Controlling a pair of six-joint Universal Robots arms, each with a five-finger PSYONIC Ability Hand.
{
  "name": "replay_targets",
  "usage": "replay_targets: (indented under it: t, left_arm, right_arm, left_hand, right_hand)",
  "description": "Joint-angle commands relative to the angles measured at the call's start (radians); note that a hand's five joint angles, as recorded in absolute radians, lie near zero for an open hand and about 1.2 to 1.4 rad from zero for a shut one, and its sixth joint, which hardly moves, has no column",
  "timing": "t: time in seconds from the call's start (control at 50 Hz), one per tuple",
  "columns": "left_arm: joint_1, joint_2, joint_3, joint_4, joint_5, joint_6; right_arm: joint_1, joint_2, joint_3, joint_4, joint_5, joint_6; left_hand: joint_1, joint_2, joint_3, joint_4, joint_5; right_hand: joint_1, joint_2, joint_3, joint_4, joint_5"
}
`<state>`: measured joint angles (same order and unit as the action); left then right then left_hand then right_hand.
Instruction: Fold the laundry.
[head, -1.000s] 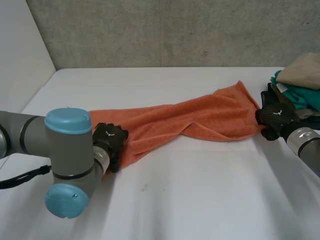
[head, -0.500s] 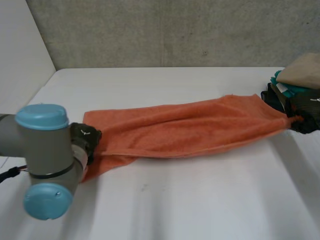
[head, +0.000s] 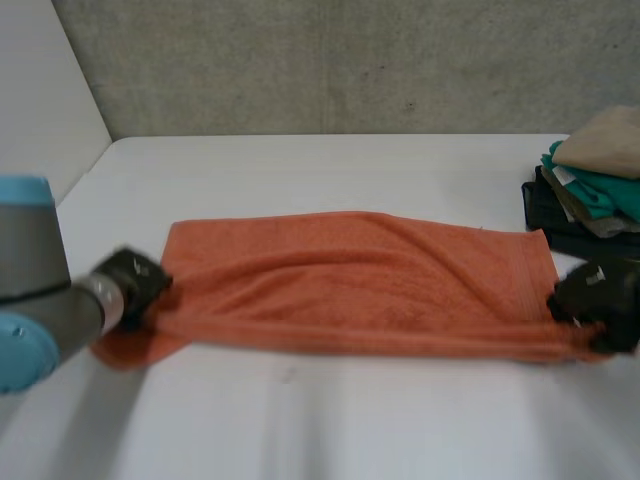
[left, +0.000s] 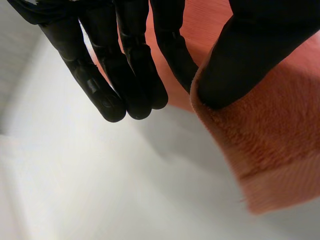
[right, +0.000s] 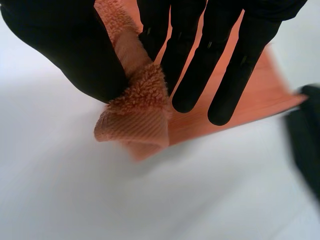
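Orange towel (head: 360, 285) stretched flat across the desk (head: 330, 170)
The left hand (head: 135, 282) pinches its near left corner between thumb and fingers; the right hand (head: 590, 292) pinches the near right corner.

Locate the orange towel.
Head view: the orange towel lies spread across the white table, its ends pinched by the left robot hand and right robot hand.

Fluffy orange towel (head: 350, 285) on a smooth white table (head: 350, 420)
The towel is soft, fuzzy cloth with a flat ribbed band at its end. The table looks matt. The black left hand (left: 130, 65) and right hand (right: 65, 45) are matt too. The grey wall (head: 350, 60) is rough.
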<state>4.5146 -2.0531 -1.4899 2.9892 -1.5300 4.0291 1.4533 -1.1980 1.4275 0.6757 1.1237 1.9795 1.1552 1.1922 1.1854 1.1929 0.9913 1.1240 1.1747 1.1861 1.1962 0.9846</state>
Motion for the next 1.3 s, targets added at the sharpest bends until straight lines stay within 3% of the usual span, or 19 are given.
replay_targets:
  t: [0.02, 0.12, 0.2, 0.26, 0.38, 0.48, 0.68, 0.8, 0.88, 0.98, 1.1, 1.16, 1.22, 1.3]
  left_arm:
    - [-0.026, 0.011, 0.382, 0.117, 0.007, -0.041]
    - [-0.022, 0.033, 0.666, 0.324, 0.001, -0.177]
    - [0.004, 0.034, 0.798, 0.41, -0.033, -0.286]
    - [0.026, 0.025, 0.856, 0.381, -0.062, -0.359]
    - [0.052, 0.022, 0.837, 0.314, -0.056, -0.418]
    - [0.054, 0.018, 0.664, 0.326, 0.002, -0.424]
    - [0.067, -0.108, 0.346, 0.432, 0.068, -0.374]
    - [0.069, -0.189, 0.221, 0.39, 0.096, -0.225]
    - [0.061, -0.168, 0.149, 0.28, 0.09, -0.073]
    - [0.09, -0.032, 0.002, 0.101, 0.047, 0.062]
    - [0.144, 0.166, -0.19, -0.119, 0.065, 0.21]
    - [0.176, 0.263, -0.288, -0.22, 0.126, 0.333]
    - [0.205, 0.32, -0.337, -0.269, 0.189, 0.439]
    - [0.149, 0.291, -0.284, -0.202, 0.192, 0.433]
  right_arm:
    - [0.125, 0.034, -0.301, -0.342, 0.033, 0.421]
    - [0.166, 0.005, -0.427, -0.796, 0.17, 0.81]
    - [0.173, -0.041, -0.418, -1.1, 0.292, 0.942]
    - [0.176, -0.046, -0.407, -1.156, 0.334, 0.943]
    - [0.214, -0.032, -0.41, -1.009, 0.252, 0.932]
    - [0.246, 0.014, -0.389, -0.836, 0.168, 0.874]
    - [0.291, 0.199, -0.331, -0.731, 0.16, 0.736]
    - [0.311, 0.339, -0.326, -0.582, 0.192, 0.589]
    - [0.305, 0.356, -0.323, -0.431, 0.225, 0.506]
    - [0.285, 0.29, -0.285, -0.234, 0.252, 0.45]
    - [0.203, 0.077, -0.098, 0.129, 0.285, 0.172]
    - [0.15, -0.021, 0.013, 0.163, 0.263, -0.025]
    - [0.142, -0.022, 0.082, 0.124, 0.231, -0.147]
    - [0.14, 0.041, 0.074, 0.041, 0.232, -0.119]
  left_hand:
    - [0.241, 0.204, 0.211, 0.203, 0.23]
    - [0.241, 0.204, 0.211, 0.203, 0.23]
    - [0.241, 0.204, 0.211, 0.203, 0.23]
    - [0.241, 0.204, 0.211, 0.203, 0.23]
    - [0.241, 0.204, 0.211, 0.203, 0.23]
    - [0.241, 0.204, 0.211, 0.203, 0.23]
    - [0.241, 0.204, 0.211, 0.203, 0.23]
    - [0.241, 0.204, 0.211, 0.203, 0.23]
    - [0.241, 0.204, 0.211, 0.203, 0.23]
    - [0.241, 0.204, 0.211, 0.203, 0.23]
    - [0.241, 0.204, 0.211, 0.203, 0.23]
    - [0.241, 0.204, 0.211, 0.203, 0.23]
    - [0.241, 0.204, 0.211, 0.203, 0.23]
    - [0.241, 0.204, 0.211, 0.203, 0.23]
  right_hand:
    - [0.272, 0.222, 0.21, 0.2, 0.237]
    - [0.272, 0.222, 0.21, 0.2, 0.237]
    - [0.272, 0.222, 0.21, 0.2, 0.237]
    - [0.272, 0.222, 0.21, 0.2, 0.237]
    - [0.272, 0.222, 0.21, 0.2, 0.237]
    - [0.272, 0.222, 0.21, 0.2, 0.237]
    - [0.272, 0.222, 0.21, 0.2, 0.237]
    - [0.272, 0.222, 0.21, 0.2, 0.237]
    - [0.272, 0.222, 0.21, 0.2, 0.237]
    - [0.272, 0.222, 0.21, 0.2, 0.237]
    - [0.272, 0.222, 0.21, 0.2, 0.237]
    - [0.272, 0.222, 0.21, 0.2, 0.237]
    - [0.272, 0.222, 0.21, 0.2, 0.237]
    - [0.272, 0.222, 0.21, 0.2, 0.237]
